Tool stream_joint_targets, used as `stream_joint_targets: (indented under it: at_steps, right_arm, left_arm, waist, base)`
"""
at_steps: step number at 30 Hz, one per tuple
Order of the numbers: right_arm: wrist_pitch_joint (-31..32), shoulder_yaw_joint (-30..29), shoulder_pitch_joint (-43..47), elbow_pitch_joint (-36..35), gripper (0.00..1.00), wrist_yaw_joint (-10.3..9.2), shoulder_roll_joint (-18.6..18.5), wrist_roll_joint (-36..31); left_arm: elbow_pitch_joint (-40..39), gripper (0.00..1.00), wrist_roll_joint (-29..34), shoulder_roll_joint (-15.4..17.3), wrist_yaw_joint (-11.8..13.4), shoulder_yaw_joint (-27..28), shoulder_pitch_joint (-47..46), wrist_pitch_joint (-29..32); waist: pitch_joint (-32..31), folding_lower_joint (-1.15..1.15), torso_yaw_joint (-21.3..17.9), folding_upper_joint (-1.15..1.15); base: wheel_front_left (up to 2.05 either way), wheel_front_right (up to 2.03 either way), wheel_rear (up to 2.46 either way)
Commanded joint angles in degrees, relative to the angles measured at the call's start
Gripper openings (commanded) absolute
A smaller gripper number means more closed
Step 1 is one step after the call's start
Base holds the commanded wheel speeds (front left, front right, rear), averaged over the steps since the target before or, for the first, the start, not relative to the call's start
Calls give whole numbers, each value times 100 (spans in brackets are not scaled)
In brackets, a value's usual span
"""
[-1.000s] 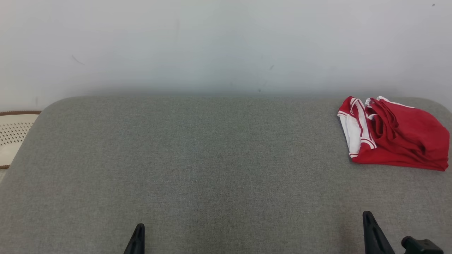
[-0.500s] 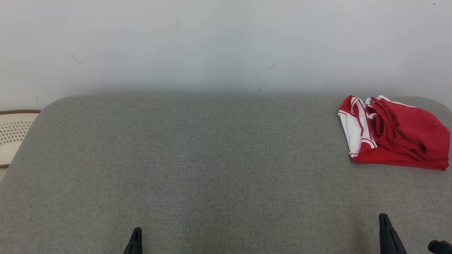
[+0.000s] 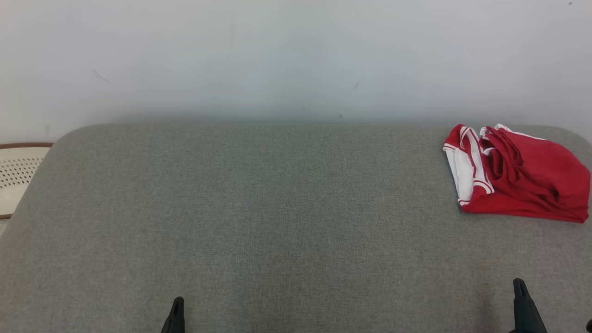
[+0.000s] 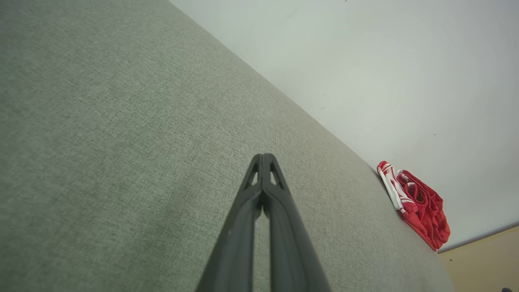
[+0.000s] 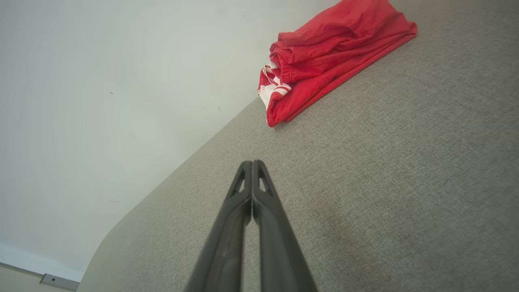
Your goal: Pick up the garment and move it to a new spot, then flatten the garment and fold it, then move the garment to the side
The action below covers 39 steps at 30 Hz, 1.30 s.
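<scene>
A red garment with white trim [image 3: 518, 173] lies bunched and loosely folded at the far right of the grey cushioned surface [image 3: 277, 208]. It also shows small in the left wrist view [image 4: 415, 202] and near the top of the right wrist view [image 5: 324, 52]. My left gripper [image 3: 176, 310] pokes up at the bottom edge, far from the garment; its fingers [image 4: 263, 160] are pressed together with nothing between them. My right gripper [image 3: 520, 291] sits at the lower right, well short of the garment, its fingertips [image 5: 251, 164] closed and empty.
A pale wall [image 3: 296, 55] runs directly behind the grey surface. A cream perforated object with a brown rim [image 3: 18, 175] lies off the surface's left edge. A strip of tan floor [image 4: 486, 259] lies past the right end.
My right gripper has slid right towards the frame's corner. The left gripper dropped slightly. The garment stayed where it was.
</scene>
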Motion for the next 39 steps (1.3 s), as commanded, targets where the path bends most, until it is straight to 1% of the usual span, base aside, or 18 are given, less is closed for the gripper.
stream_joint_targets:
  at_steps: [1, 13, 39]
  right_arm:
    - [30, -47, -80, -45, 0, -1, -72, 239]
    - [212, -220, -128, 41, 0, -1, -172, 1390]
    - [524, -525, -186, 190, 0, -1, -303, 3197]
  left_arm:
    - [-33, 0, -215, -2, -59, 44, -171, 13]
    - [101, 0, -1161, -58, -252, 99, -247, 135]
    - [317, 0, -2686, -160, -563, 197, -372, 330]
  waist:
    - [2, 0, 0, 0]
    - [22, 0, 2, 0]
    - [62, 0, 6, 0]
  base:
    - [0, 0, 0]
    - [0, 0, 0]
    - [0, 0, 0]
